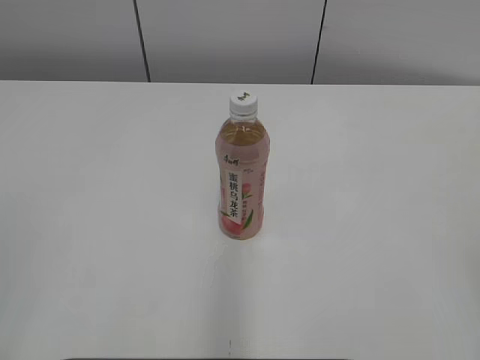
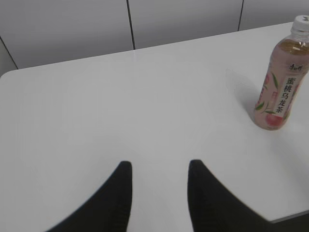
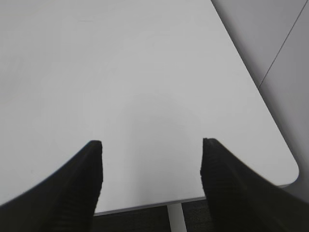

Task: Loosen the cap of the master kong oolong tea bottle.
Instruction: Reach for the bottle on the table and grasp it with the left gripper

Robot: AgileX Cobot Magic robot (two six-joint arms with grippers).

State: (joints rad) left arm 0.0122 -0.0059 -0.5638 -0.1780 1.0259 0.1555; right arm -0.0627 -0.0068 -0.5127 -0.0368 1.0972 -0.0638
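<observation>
The master kong oolong tea bottle (image 1: 241, 176) stands upright mid-table, with amber tea, a pink peach label and a white strip of dark characters. Its white cap (image 1: 244, 103) with a dark-green mark is on the neck. The bottle also shows in the left wrist view (image 2: 282, 82) at the far right, cap (image 2: 301, 25) at the top edge. My left gripper (image 2: 159, 166) is open and empty over bare table, well left of the bottle. My right gripper (image 3: 151, 145) is open and empty above the table's near right edge. The bottle is out of the right wrist view. Neither gripper shows in the exterior view.
The white table (image 1: 97, 225) runs back to a grey panelled wall (image 1: 225, 37). In the right wrist view the table's front edge and rounded right corner (image 3: 289, 174) show, with a white table leg (image 3: 176, 220) below.
</observation>
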